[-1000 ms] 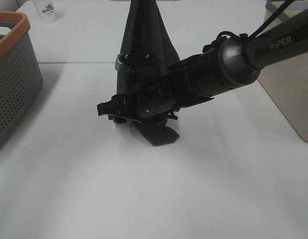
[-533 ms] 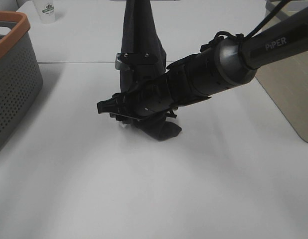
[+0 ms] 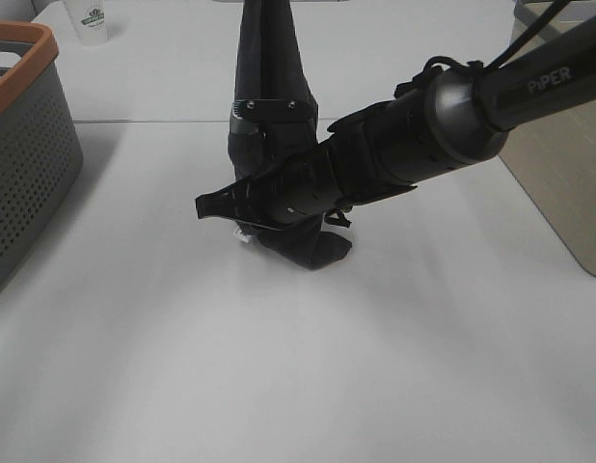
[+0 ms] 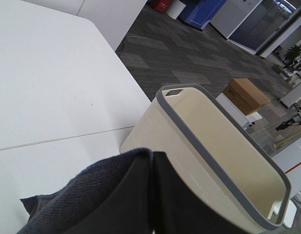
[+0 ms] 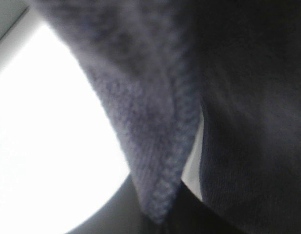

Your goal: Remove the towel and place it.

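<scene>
The dark charcoal towel (image 3: 267,68) hangs from above the top edge of the exterior high view down to the white table (image 3: 308,367). Its lower end (image 3: 317,253) rests bunched on the table, with a small pale tag (image 3: 243,234) beside it. My left gripper is out of the exterior high view. In the left wrist view it (image 4: 153,195) is shut on the towel (image 4: 77,200). My right gripper (image 3: 209,204) reaches across from the right and is closed to a point at the towel's lower part. The towel's hem (image 5: 175,161) fills the right wrist view.
A grey perforated basket with an orange rim (image 3: 28,145) stands at the left edge. A white cup (image 3: 91,21) sits at the back left. A cream bin with a grey rim (image 4: 223,146) stands off the table's right side and also shows in the exterior high view (image 3: 558,174).
The hanging towel has drawn narrower. My right gripper's tip has shifted slightly right and narrowed from a blocky shape to a point.
</scene>
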Controlling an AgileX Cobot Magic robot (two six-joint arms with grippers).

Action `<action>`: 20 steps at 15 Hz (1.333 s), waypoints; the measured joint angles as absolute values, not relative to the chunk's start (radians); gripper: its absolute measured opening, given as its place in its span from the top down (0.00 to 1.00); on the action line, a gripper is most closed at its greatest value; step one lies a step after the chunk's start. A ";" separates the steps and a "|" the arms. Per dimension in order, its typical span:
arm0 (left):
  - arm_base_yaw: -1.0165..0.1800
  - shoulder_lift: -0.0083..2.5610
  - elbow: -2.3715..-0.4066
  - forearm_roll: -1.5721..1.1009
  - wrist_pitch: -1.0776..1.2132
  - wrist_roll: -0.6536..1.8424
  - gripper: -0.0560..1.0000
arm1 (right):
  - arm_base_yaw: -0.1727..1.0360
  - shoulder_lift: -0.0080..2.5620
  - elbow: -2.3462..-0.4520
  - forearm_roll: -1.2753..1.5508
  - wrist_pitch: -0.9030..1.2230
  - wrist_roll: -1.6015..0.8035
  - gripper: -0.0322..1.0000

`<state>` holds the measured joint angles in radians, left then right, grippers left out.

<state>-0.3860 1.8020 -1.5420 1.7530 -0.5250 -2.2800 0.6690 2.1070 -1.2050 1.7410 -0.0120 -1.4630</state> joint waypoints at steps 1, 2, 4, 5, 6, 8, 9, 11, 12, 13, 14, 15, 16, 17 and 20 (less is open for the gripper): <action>-0.384 1.802 -1.542 1.753 -0.525 -2.280 0.95 | 0.669 2.074 -1.173 1.728 -0.012 -1.463 0.95; -0.384 1.802 -1.542 1.753 -0.525 -2.280 0.95 | 0.669 2.036 -1.140 1.711 -0.007 -1.463 0.95; -0.372 1.802 -1.542 1.753 -0.524 -2.280 0.95 | 0.669 1.965 -1.083 1.672 0.013 -1.463 0.95; -0.356 1.798 -1.542 1.753 -0.515 -2.280 0.95 | 0.669 1.909 -1.051 1.631 0.021 -1.463 0.95; -0.333 1.788 -1.542 1.752 -0.504 -2.280 0.95 | 0.669 1.849 -1.021 1.582 0.024 -1.463 0.95; -0.281 1.760 -1.542 1.748 -0.488 -2.283 0.95 | 0.647 1.758 -0.986 1.503 0.077 -1.462 0.95; -0.259 1.742 -1.542 1.743 -0.472 -2.289 0.95 | 0.617 1.722 -0.984 1.449 0.150 -1.433 0.95; -0.222 1.693 -1.542 1.732 -0.436 -2.295 0.95 | 0.507 1.667 -1.004 1.174 0.358 -1.229 0.95; -0.218 1.677 -1.542 1.730 -0.420 -2.295 0.95 | 0.465 1.656 -1.036 0.979 0.435 -1.102 0.95; -0.217 1.668 -1.542 1.730 -0.421 -2.295 0.95 | 0.442 1.646 -1.092 0.784 0.501 -0.954 0.95; -0.217 1.667 -1.542 1.730 -0.423 -2.295 0.95 | 0.439 1.639 -1.161 0.561 0.587 -0.825 0.95; -0.217 1.668 -1.542 1.731 -0.423 -2.299 0.95 | 0.439 1.638 -1.225 0.382 0.672 -0.736 0.95; -0.217 1.669 -1.540 1.731 -0.422 -2.304 0.95 | 0.439 1.638 -1.285 0.236 0.752 -0.674 0.95; -0.217 1.669 -1.540 1.731 -0.414 -2.314 0.95 | 0.439 1.638 -1.341 0.095 0.800 -0.626 0.95; -0.218 1.675 -1.539 1.729 -0.373 -2.360 0.95 | 0.439 1.638 -1.494 -0.142 0.867 -0.580 0.95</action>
<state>-0.2180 1.6750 -1.5390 1.7290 -0.3730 -2.3600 0.4390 1.6380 -1.4940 -0.1420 0.8670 -0.5800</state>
